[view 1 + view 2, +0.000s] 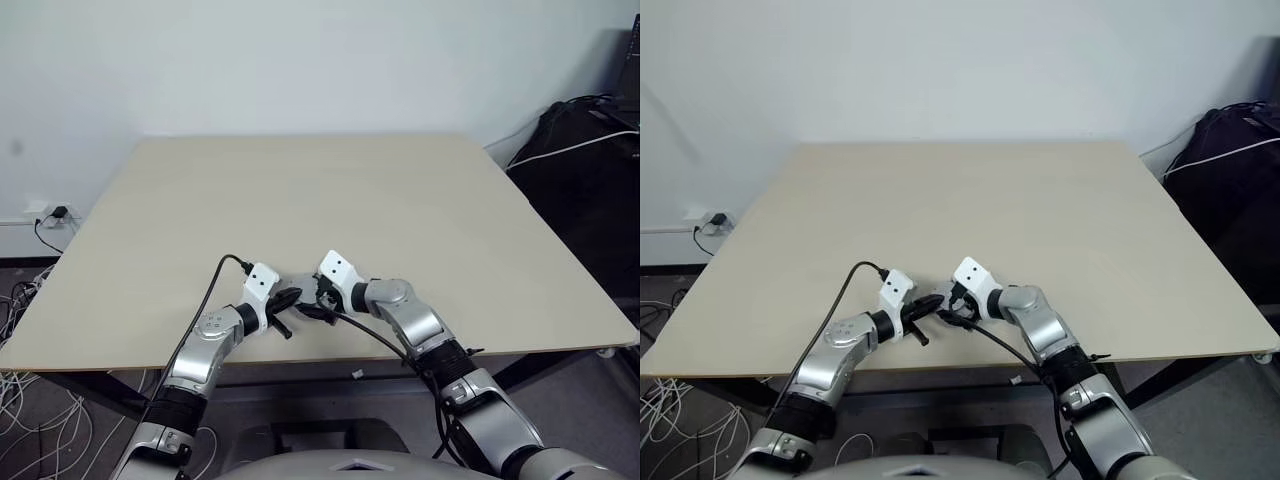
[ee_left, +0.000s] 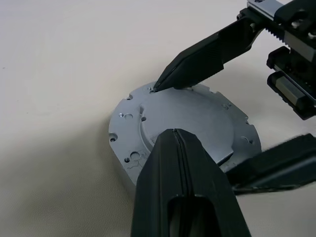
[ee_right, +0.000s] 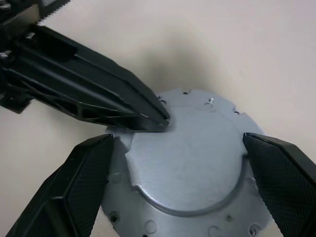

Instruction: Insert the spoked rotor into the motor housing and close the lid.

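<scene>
The lid (image 2: 190, 126) is a flat round grey metal disc with small holes around its rim, lying plain face up on top of the motor housing near the table's front edge. My left gripper (image 2: 176, 134) is shut, and its joined tips rest on the lid's top near one edge (image 3: 165, 121). My right gripper (image 3: 177, 139) is open, with one finger (image 3: 81, 185) on each side of the lid and nothing gripped. From above, both grippers (image 1: 288, 300) (image 1: 318, 298) meet tip to tip over the lid. The spoked rotor is hidden.
The pale wooden table (image 1: 350, 190) stretches far beyond the grippers, and its front edge runs just below them. A black bag with a white cable (image 1: 590, 165) stands off the table's right side. Loose cables and a wall socket (image 1: 50, 213) are at the left.
</scene>
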Controlling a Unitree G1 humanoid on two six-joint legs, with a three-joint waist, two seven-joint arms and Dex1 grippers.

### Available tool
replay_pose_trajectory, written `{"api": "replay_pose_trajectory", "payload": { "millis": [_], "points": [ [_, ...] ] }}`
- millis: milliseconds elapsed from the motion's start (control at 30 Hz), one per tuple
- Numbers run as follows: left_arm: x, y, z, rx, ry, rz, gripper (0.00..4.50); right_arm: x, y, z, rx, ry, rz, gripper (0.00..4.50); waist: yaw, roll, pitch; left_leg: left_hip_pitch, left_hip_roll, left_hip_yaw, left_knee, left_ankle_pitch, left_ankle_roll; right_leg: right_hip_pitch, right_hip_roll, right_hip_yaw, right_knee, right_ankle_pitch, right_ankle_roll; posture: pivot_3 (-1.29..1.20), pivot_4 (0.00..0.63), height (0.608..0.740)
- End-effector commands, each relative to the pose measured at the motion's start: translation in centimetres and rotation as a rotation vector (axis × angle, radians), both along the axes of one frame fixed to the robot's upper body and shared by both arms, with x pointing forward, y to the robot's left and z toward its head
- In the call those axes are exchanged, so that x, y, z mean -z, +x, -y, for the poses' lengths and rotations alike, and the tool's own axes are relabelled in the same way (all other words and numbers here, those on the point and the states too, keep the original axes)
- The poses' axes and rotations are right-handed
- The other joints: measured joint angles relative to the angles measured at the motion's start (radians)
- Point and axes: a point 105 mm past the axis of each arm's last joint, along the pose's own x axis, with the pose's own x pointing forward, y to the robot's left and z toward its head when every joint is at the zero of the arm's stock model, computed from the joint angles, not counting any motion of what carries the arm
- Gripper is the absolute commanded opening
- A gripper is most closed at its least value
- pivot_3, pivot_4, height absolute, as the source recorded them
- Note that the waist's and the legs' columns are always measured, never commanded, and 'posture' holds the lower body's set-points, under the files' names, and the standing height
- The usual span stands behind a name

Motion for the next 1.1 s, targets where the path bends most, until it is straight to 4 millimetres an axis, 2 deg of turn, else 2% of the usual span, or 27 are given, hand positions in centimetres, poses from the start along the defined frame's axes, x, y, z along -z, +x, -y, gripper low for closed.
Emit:
{"api": "replay_pose_trajectory", "payload": {
  "millis": [33, 300, 467, 767, 933, 1100],
  "points": [
    [0.2, -0.2, 0.5, 0.026, 0.001, -0.013, 0.0, -1.9, 0.8, -0.1, 0.011, 0.041, 0.069, 4.48, 0.0, 0.0, 0.0, 0.0, 0.0, 0.0, 0.0, 0.0, 0.0, 0.0, 0.0, 0.0, 0.0, 0.0, 0.0, 0.0, 0.0, 0.74],
    [0.3, -0.3, 0.5, 0.022, -0.003, -0.016, 0.0, -2.0, 0.2, 0.4, -0.027, 0.047, 0.051, 4.48, 0.001, 0.0, 0.0, 0.0, 0.0, 0.0, 0.0, 0.0, 0.0, 0.0, 0.0, 0.0, 0.0, 0.0, 0.0, 0.0, 0.0, 0.74],
    [0.4, -0.4, 0.4, 0.019, -0.001, -0.018, 0.0, -2.9, -0.6, 0.9, -0.098, 0.076, 0.026, 4.48, 0.001, 0.0, 0.0, 0.0, 0.0, 0.0, 0.0, 0.0, 0.001, 0.0, 0.0, 0.0, 0.0, 0.0, 0.0, 0.0, 0.0, 0.74],
    [0.4, -0.5, 0.4, 0.021, -0.003, -0.02, 0.0, -4.2, 1.1, 3.9, 0.069, 0.092, 0.039, 4.48, 0.002, -0.001, 0.001, -0.001, 0.0, 0.0, 0.0, 0.0, 0.001, 0.0, 0.0, 0.0, -0.001, 0.0, 0.0, 0.0, 0.0, 0.74],
    [0.4, -0.6, 0.4, 0.025, -0.003, -0.022, 0.0, -3.9, 0.9, 5.7, 0.185, 0.09, -0.082, 4.48, 0.003, -0.001, 0.001, -0.001, 0.0, -0.001, 0.0, 0.0, 0.001, -0.001, 0.0, 0.0, -0.001, 0.0, 0.0, 0.0, 0.0, 0.74],
    [0.4, -0.7, 0.4, 0.026, -0.005, -0.027, 0.0, -3.4, 0.1, 6.2, 0.257, 0.139, -0.223, 4.48, 0.005, -0.001, 0.001, -0.001, 0.0, -0.001, 0.0, -0.001, 0.001, -0.001, -0.001, 0.0, -0.001, -0.001, -0.001, 0.0, 0.0, 0.74]
  ]
}}
